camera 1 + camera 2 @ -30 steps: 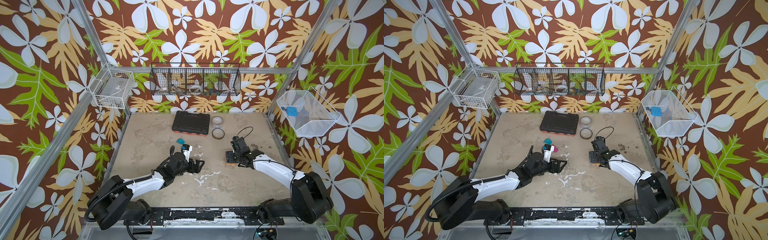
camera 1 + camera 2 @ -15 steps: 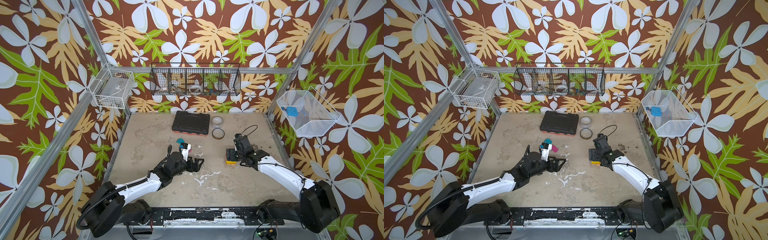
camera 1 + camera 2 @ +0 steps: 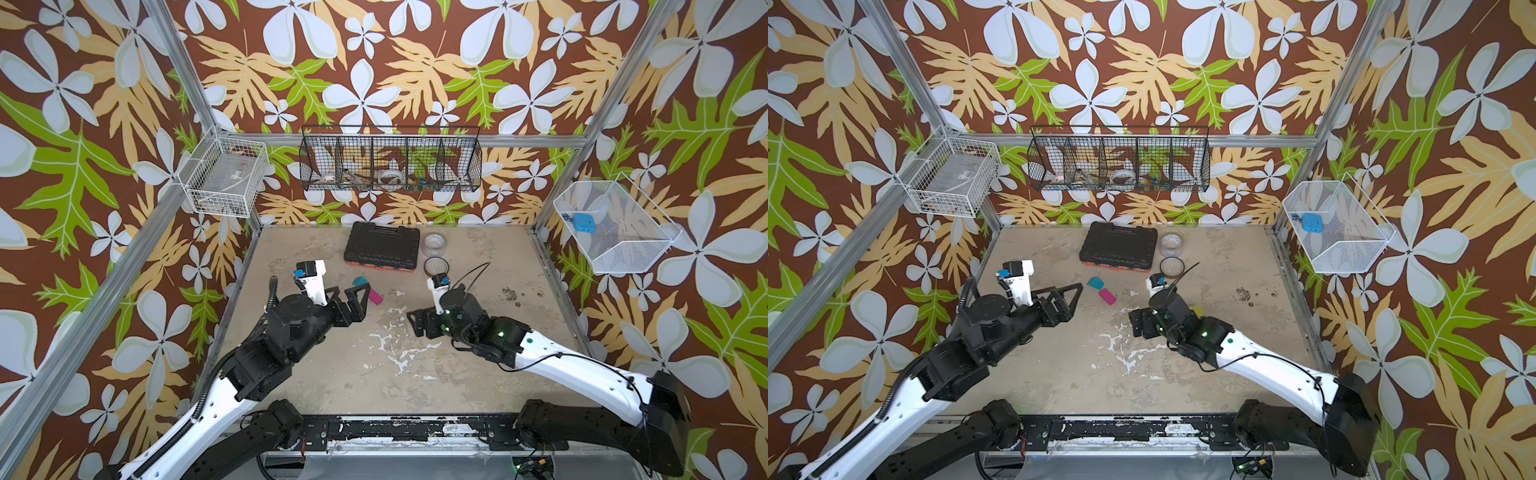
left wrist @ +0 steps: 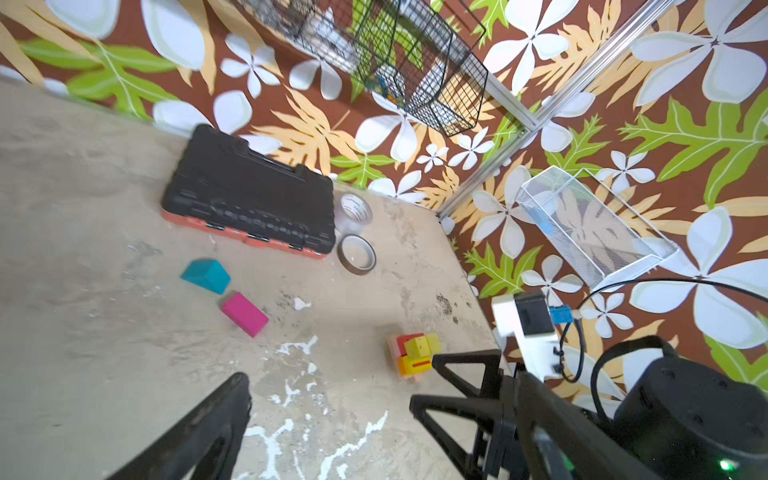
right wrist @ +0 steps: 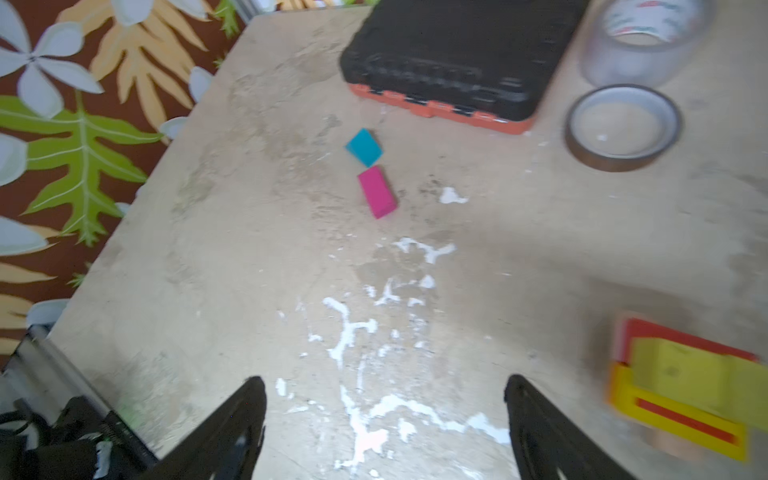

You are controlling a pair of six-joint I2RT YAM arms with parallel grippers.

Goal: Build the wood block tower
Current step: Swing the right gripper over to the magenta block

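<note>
Well above the table (image 3: 374,386), the left fingers (image 4: 224,415) and right fingers (image 5: 241,415) were both spread and empty. The tower (image 4: 415,353) stood beside the right pair. Beyond, the magenta block (image 3: 376,296) lay slantwise just ahead of the left fingers, the nearer pair. The teal wedge (image 3: 360,281) sat just behind it.

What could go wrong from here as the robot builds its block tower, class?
The right gripper, open, hangs close beside the tower; a sweep could topple it. The teal wedge and magenta block lie close together, so the open left gripper may nudge one grabbing the other.
</note>
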